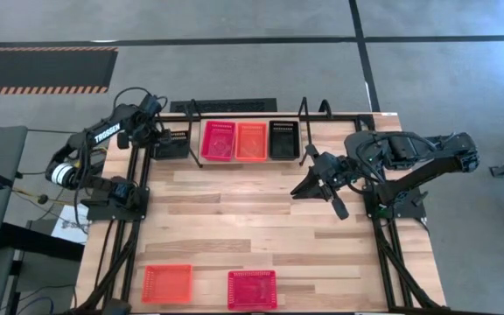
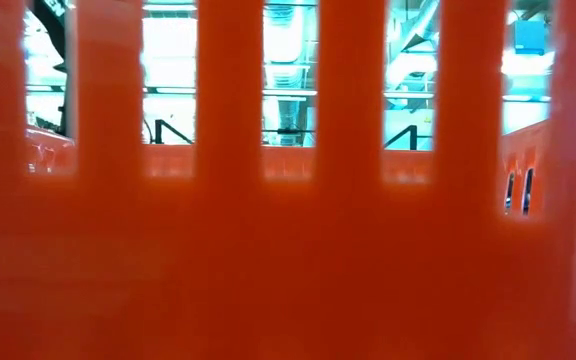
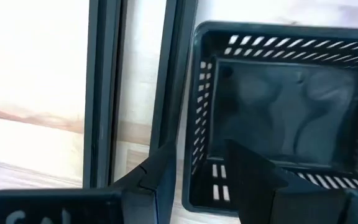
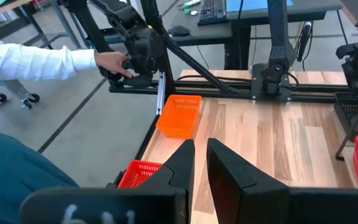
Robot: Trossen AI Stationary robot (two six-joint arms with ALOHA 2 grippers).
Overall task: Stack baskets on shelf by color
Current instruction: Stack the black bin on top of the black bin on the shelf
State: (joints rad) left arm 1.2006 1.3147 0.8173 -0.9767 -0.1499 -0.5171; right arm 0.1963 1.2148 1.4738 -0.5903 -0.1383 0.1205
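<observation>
Six baskets counted from above: two black, two red, two orange. On the shelf [image 1: 234, 162] at the counter's [image 1: 261, 227] far edge, left to right: red basket [image 1: 219, 141], orange basket [image 1: 251, 141], black basket; second black left of the shelf. At the near edge: orange [image 1: 166, 283], then red [image 1: 252, 289]. Left gripper [image 3: 194, 180] at the leftmost black basket, jaws part open astride its wall. Right gripper [image 1: 326, 185] above bare counter right of centre, jaws narrowly apart, holding nothing. Beyond the counter, a person's hand [image 4: 114, 64] on a frame.

Bright, even light — low view blurred by orange basket [image 2: 288, 260].
</observation>
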